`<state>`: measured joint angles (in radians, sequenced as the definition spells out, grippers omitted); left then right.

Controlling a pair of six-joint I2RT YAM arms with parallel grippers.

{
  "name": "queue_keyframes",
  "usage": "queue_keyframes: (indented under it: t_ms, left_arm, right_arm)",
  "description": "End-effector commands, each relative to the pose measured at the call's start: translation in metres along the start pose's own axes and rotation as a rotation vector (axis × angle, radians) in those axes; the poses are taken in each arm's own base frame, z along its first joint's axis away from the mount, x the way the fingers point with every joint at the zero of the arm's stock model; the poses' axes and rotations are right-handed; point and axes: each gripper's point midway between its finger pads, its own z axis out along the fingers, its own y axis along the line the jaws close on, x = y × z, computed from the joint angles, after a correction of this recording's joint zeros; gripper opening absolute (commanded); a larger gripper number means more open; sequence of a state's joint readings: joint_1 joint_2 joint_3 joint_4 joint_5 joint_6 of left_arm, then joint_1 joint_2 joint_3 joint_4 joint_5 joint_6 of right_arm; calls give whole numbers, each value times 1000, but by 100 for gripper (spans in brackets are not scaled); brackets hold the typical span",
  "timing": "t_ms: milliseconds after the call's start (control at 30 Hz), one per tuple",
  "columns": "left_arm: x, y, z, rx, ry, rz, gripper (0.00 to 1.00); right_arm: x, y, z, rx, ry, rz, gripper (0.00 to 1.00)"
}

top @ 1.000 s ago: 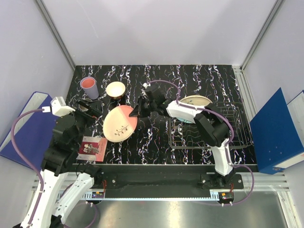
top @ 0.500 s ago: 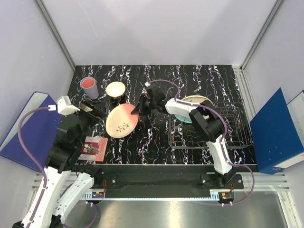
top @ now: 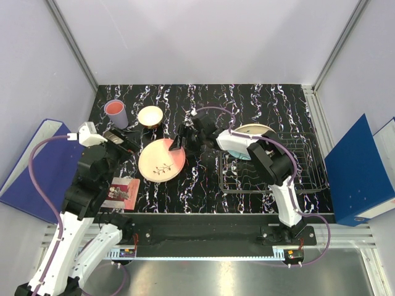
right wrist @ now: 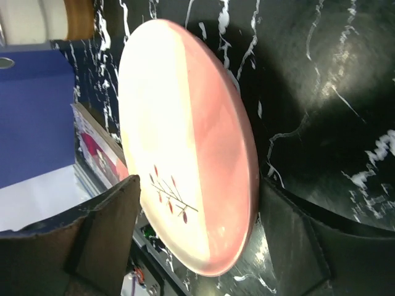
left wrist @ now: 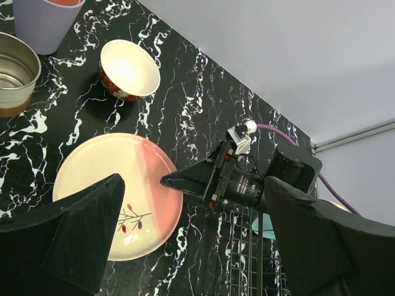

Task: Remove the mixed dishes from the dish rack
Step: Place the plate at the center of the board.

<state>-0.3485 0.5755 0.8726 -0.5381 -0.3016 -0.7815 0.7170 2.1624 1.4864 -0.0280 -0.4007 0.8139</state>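
Observation:
The pink-and-cream plate (top: 162, 160) (left wrist: 117, 194) (right wrist: 185, 142) lies flat on the black marble table. My right gripper (top: 180, 143) (left wrist: 185, 180) (right wrist: 203, 259) is open at the plate's right rim, its fingers spread on either side of that rim. My left gripper (top: 123, 143) (left wrist: 197, 246) hangs open and holds nothing, above the table just left of the plate. The light-blue plate (top: 252, 132) stands in the wire dish rack (top: 271, 179) (left wrist: 259, 246). A cream bowl, a lilac tumbler (top: 116, 113) (left wrist: 43, 18) and a small brown-based cup (left wrist: 15, 74) stand at the back left.
A red printed card (top: 120, 190) lies near the front left edge by the left arm. Blue binders stand off the table on the left (top: 31, 166) and on the right (top: 361, 169). Pale walls close off the back and the sides.
The right gripper has opened and let go of the pink plate, which dropped from a tilt to lie flat on the table. The left arm has shifted slightly to the right.

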Motion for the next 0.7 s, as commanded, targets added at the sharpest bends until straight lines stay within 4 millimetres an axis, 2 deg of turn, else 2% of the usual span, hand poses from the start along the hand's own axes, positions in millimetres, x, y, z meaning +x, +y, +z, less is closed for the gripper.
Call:
queue_keyframes:
  t_ms: [0, 67, 333, 433, 467, 533, 567, 600, 633, 667]
  left_arm:
    - [-1, -10, 3, 46, -7, 1, 99]
    - [0, -10, 3, 46, -3, 2, 99]
    - [9, -12, 10, 47, 38, 3, 99]
    - [13, -15, 14, 63, 55, 20, 99]
    - [15, -17, 15, 80, 63, 44, 99]
    - [26, -34, 23, 158, 123, 81, 99]
    - [27, -42, 25, 193, 143, 120, 99]
    - [40, -44, 38, 194, 208, 150, 99]
    - [45, -64, 36, 276, 265, 170, 99]
    - [52, -70, 42, 305, 310, 212, 99]
  right_arm:
    - [-34, 56, -44, -86, -147, -79, 86]
    - [-30, 49, -48, -39, -138, -87, 88]
    - [-42, 50, -76, 55, -205, -163, 89]
    - [-46, 65, -93, 37, -241, -223, 89]
    - [-51, 79, -109, 16, -277, -253, 89]
    - [-55, 88, -132, 17, -328, -310, 88]
    - [-64, 107, -166, 0, -414, -341, 89]
    - [-64, 105, -180, 25, -440, -376, 89]
    - [-66, 111, -201, 32, -483, -400, 89]
    - [-75, 125, -243, 35, -594, -420, 89]
